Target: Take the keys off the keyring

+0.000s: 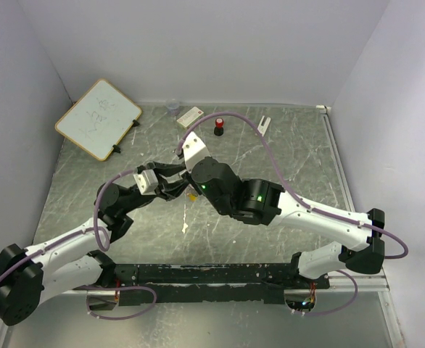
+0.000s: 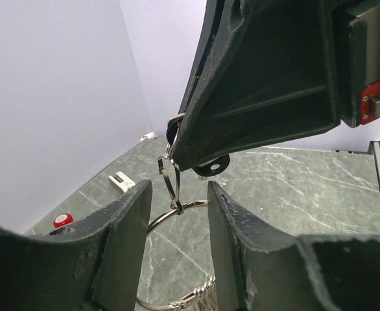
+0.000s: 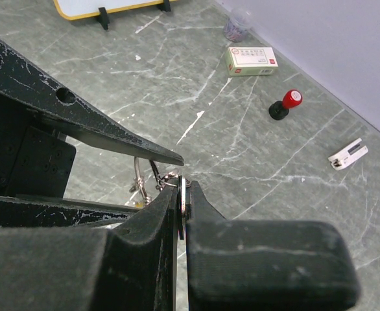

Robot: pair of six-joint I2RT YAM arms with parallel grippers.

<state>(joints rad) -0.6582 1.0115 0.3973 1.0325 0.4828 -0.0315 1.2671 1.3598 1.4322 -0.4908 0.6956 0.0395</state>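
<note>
Place: the two arms meet over the middle of the green marbled desk (image 1: 292, 156), a little left of centre and above its surface.
Left gripper (image 2: 178, 189): the jaws are closed only part-way. The thin silvery wire keyring (image 2: 177, 208) lies flat across the gap, but they are still closing and do not hold it yet.
Right gripper (image 3: 182, 189): the jaws are pressed together on a thin metal piece. In the left wrist view it seems to be the small black-headed key (image 2: 211, 167), whose round head shows just under the fingers.
Keys (image 3: 138, 176): the plain silvery ones hang between both grippers. The yellow-headed key (image 1: 191, 196) shows just below them in the top view.
Step in hand: probably working one key off the keyring, with the rest of the bunch not yet removed.
Next move: the right gripper should slide its key along the coil to the open end of the wire, while the left gripper closes and stops the keyring from turning. This calls for small and slow motion.
Risk: the key may slip out of the pinch.
</note>
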